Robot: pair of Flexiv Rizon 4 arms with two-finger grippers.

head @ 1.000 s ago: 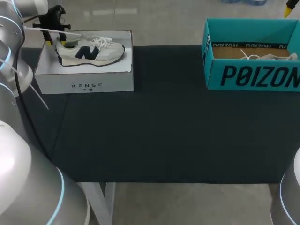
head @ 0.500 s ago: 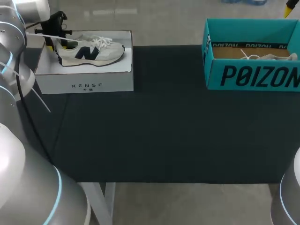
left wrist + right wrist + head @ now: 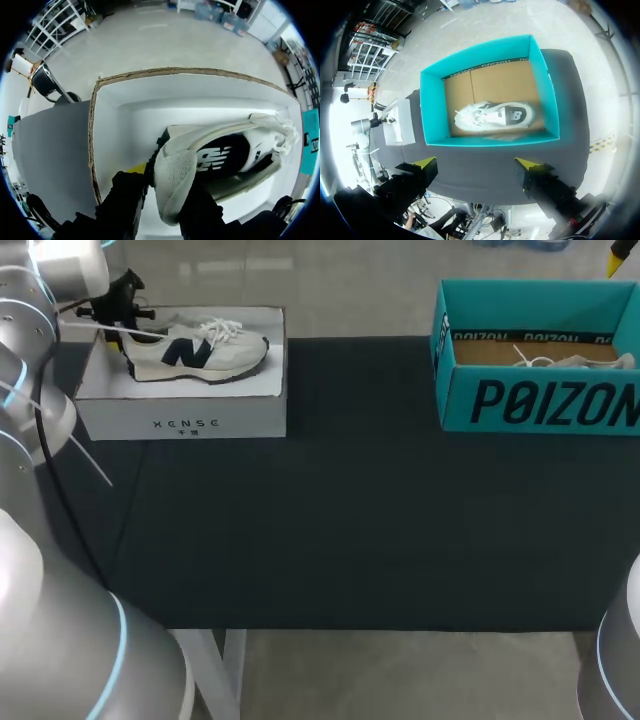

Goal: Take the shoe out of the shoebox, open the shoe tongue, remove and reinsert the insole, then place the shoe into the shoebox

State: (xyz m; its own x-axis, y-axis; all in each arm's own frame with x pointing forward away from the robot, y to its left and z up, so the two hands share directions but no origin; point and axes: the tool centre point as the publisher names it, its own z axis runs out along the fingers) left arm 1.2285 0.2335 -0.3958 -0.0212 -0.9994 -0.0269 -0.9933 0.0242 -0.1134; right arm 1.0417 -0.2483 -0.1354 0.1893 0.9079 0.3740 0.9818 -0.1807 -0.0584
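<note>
At the left wrist cam, closest in: left gripper [image 3: 167,187] shows two black fingers. Only one yellow tip is visible; the other is hidden behind the heel. Shoe [image 3: 220,155] has its heel between the fingers, both pressed against it from either side, so it's pinching the heel. Toe points away from the gripper, laces bunched at the far end. Shoe is inside the white box [image 3: 130,107], heel near one short wall. Can't tell whether the sole rests on the box floor or sits off it.

Head view: left gripper [image 3: 118,312] is partly masked by its arm, at the left end of the white box [image 3: 180,422]. Shoe [image 3: 195,348] is inside, toe to the right. Box sits at the far-left corner of the table [image 3: 350,530].

Far right: teal box [image 3: 540,400] is cut off by the frame edge. Only laces and a strip of upper of the second shoe [image 3: 575,360] show over its wall. Right wrist view shows more: teal box [image 3: 432,107] holds the second shoe [image 3: 495,116] sitting upright on brown cardboard. Right gripper [image 3: 476,164] hangs high above it, fingers spread wide, nothing between them.
</note>
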